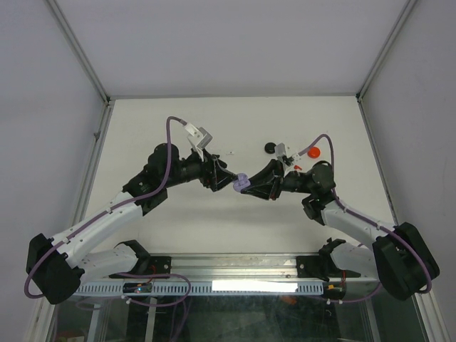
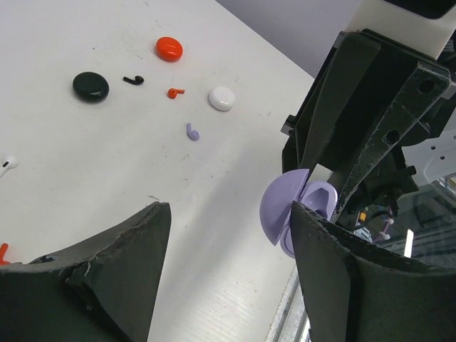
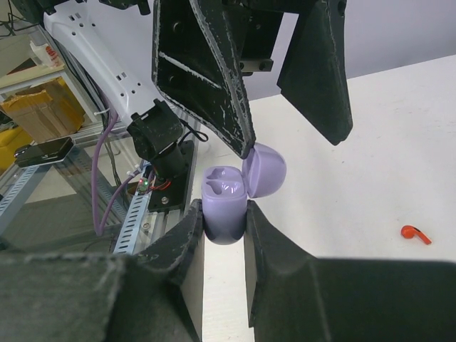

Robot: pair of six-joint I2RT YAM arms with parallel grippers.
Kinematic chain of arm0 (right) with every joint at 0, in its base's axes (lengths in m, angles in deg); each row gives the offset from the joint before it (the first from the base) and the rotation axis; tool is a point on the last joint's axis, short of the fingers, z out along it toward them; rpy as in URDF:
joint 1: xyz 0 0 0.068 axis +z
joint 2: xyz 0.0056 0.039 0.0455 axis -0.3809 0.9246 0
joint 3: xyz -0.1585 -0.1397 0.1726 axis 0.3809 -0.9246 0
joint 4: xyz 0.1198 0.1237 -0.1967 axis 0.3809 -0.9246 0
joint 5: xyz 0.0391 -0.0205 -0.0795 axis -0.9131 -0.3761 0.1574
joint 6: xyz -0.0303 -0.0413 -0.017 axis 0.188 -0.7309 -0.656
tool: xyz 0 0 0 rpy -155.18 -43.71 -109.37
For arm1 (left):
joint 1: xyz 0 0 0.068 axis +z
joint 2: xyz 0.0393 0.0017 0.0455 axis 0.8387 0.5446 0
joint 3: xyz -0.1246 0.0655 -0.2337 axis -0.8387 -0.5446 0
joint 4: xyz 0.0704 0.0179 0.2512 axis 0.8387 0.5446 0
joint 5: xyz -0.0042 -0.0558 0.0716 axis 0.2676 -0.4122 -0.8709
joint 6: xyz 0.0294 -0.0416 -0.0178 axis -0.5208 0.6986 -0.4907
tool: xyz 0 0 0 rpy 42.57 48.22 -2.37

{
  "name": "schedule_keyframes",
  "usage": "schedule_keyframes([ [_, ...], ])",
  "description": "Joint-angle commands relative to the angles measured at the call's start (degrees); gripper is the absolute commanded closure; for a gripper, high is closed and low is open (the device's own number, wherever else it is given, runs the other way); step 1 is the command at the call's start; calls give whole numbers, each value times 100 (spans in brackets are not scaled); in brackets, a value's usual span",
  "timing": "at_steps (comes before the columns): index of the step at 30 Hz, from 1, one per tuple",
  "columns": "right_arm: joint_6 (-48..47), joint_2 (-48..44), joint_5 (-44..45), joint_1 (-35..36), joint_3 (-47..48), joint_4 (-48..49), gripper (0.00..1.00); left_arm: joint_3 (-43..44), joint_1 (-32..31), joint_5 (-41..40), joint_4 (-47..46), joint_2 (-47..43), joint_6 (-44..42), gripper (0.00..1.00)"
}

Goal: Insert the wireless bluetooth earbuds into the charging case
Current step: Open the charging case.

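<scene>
My right gripper [image 3: 224, 214] is shut on the base of a lavender charging case [image 3: 224, 199], held above the table with its lid [image 3: 263, 169] hinged open and both wells empty. My left gripper [image 2: 228, 210] stands open facing it, with nothing between its fingers. One of its fingers [image 3: 214, 85] has its tip at the lid's edge. Loose earbuds lie on the table: lavender [image 2: 192, 132], black [image 2: 133, 80], red [image 2: 175, 92] and white [image 2: 7, 164]. In the top view the case [image 1: 241, 183] sits between the left gripper [image 1: 226, 174] and the right gripper [image 1: 251, 187].
Three shut round cases rest on the table: black [image 2: 90, 86], red [image 2: 169, 48] and white [image 2: 221, 98]. A red earbud [image 3: 415, 233] lies on the table to the right in the right wrist view. The metal rail [image 1: 235, 265] runs along the near edge.
</scene>
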Motion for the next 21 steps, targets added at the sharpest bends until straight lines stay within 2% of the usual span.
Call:
schedule_keyframes([
  [1,-112,-206,-83,39,31,410,100,148,86,-176,-95,-95,51,30],
  [5,-366,-281,295,42,-24,48,100,189,86,-184,-79,-165,77,22],
  [10,-853,-464,966,38,-289,-353,100,301,86,-609,51,-149,71,11],
  [15,-1285,-512,1436,37,-656,-71,100,568,99,-1442,232,296,56,9],
  [21,-1641,-356,1567,35,-879,355,100,1003,337,-2148,467,1151,137,9],
])
